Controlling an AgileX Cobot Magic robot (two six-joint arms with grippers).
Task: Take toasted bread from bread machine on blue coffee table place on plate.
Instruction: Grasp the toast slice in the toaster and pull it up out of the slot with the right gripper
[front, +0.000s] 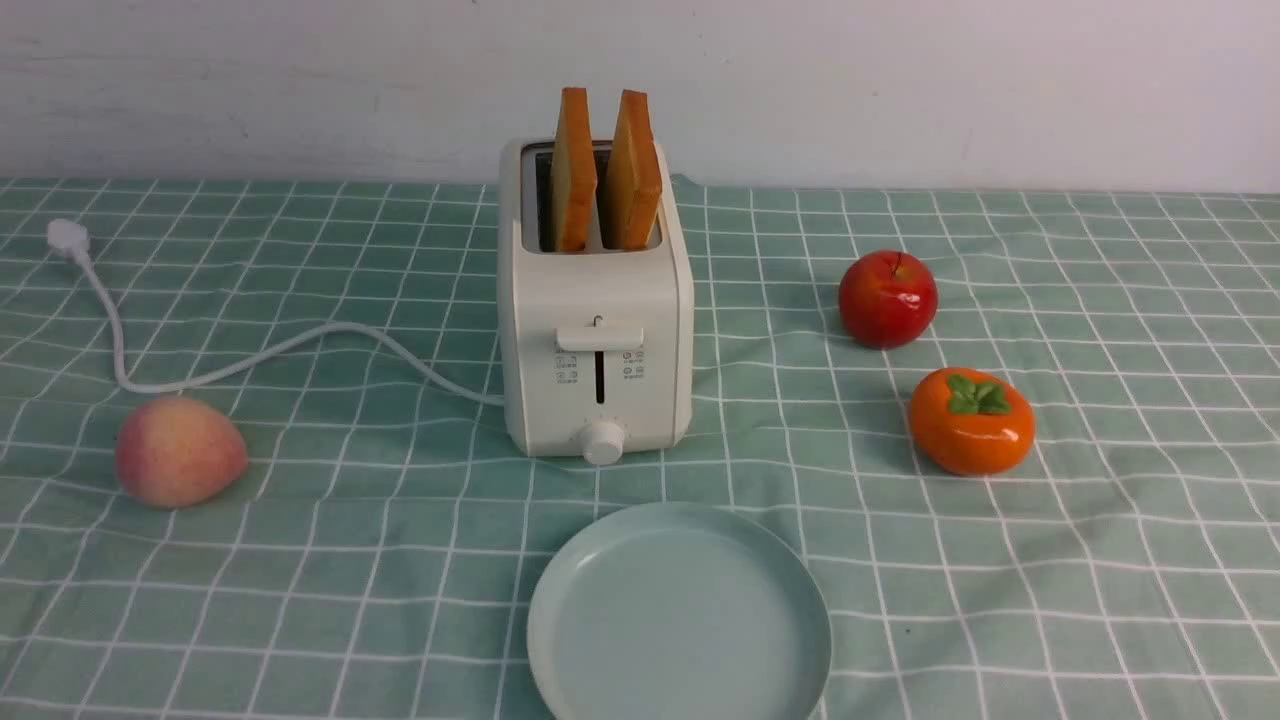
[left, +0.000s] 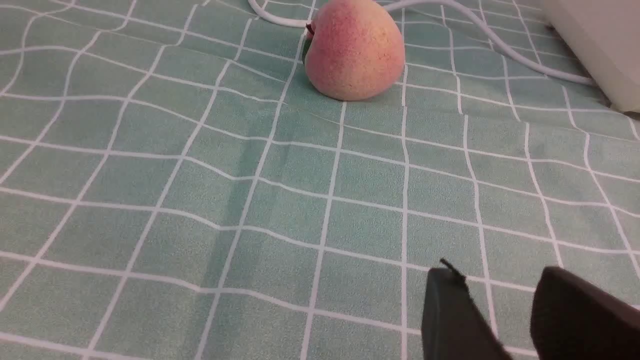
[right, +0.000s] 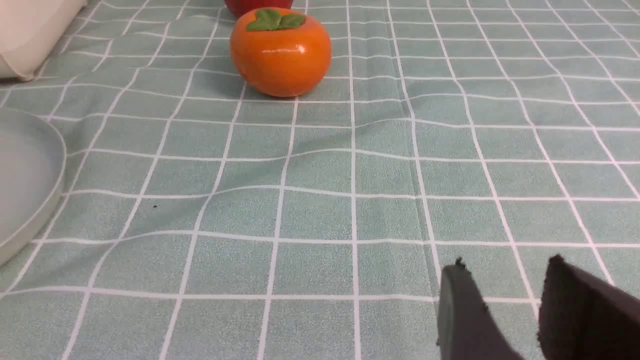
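Observation:
Two slices of toasted bread (front: 573, 170) (front: 632, 172) stand upright in the slots of the white bread machine (front: 596, 340) on the teal grid-cloth table (front: 400, 560). The pale blue-green plate (front: 680, 615) lies empty in front of it. A corner of the toaster shows in the left wrist view (left: 600, 45) and in the right wrist view (right: 30, 35); the plate rim shows in the right wrist view (right: 35, 200). My left gripper (left: 495, 280) and right gripper (right: 502, 272) are open and empty, low over bare cloth. Neither gripper shows in the front view.
A peach (front: 178, 450) (left: 354, 50) lies left of the toaster beside its white cord (front: 250, 355). A red apple (front: 887, 298) and an orange persimmon (front: 971, 420) (right: 280, 50) lie to the right. A white wall stands behind the table.

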